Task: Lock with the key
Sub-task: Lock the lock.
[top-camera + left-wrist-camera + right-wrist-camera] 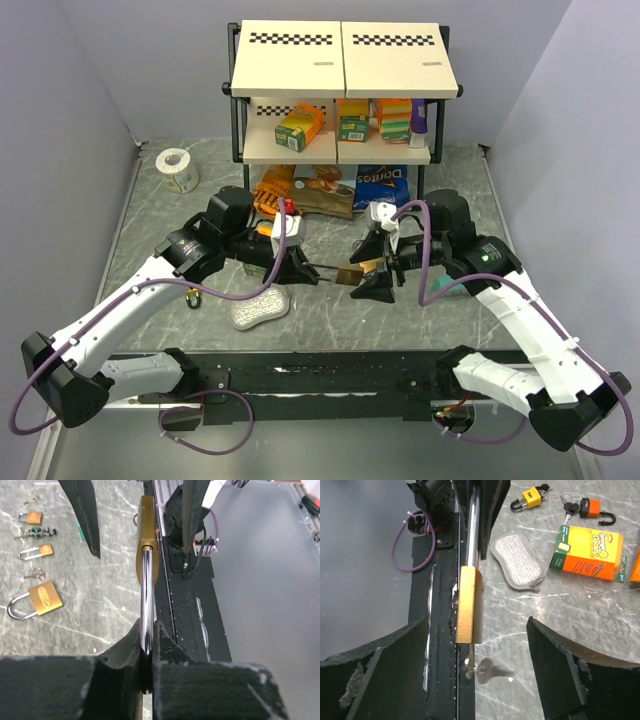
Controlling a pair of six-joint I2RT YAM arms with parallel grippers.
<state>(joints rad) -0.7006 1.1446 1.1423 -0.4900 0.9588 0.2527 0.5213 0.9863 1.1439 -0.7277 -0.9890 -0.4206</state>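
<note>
A brass padlock (348,272) hangs in the air between my two grippers. My left gripper (305,272) is shut on its steel shackle (145,595), with the brass body (148,540) pointing away from it. In the right wrist view the padlock body (470,605) shows edge-on, and a silver key (482,667) sticks out of its bottom end with a second key dangling on it. My right gripper (480,655) is open, its fingers (565,665) standing wide on either side of the key without touching it.
Several brass padlocks (42,597) and loose keys lie on the marble table. A silver scrubber (517,560), an orange box (590,552), a yellow padlock (530,497) and an orange padlock (592,507) lie nearby. A shelf (340,90), snack bags and a tape roll (178,168) stand behind.
</note>
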